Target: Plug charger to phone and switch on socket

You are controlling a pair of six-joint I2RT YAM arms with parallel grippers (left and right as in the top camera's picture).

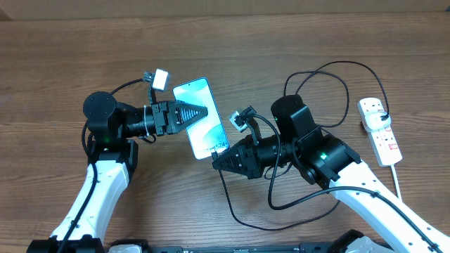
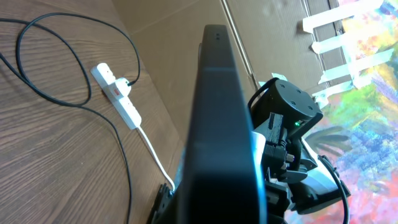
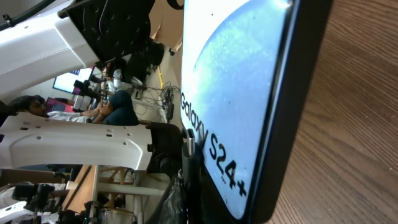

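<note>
The phone [image 1: 205, 138] has a light blue screen and is held off the table, tilted. My left gripper [image 1: 200, 113] is shut on its middle. In the left wrist view only the phone's black edge [image 2: 221, 124] shows. My right gripper [image 1: 216, 160] is at the phone's lower end, shut on the charger's black connector [image 3: 188, 155]. The connector sits right beside the "Galaxy S24+" end of the screen [image 3: 236, 93]; whether it is inserted I cannot tell. The black charger cable [image 1: 338, 76] loops back to the white socket strip [image 1: 380, 132], where its plug sits [image 2: 122, 83].
The strip [image 2: 117, 94] lies at the right edge of the wooden table, and its thick white cord [image 1: 396, 179] runs toward the front. Loose cable loops [image 1: 274, 207] lie under and in front of my right arm.
</note>
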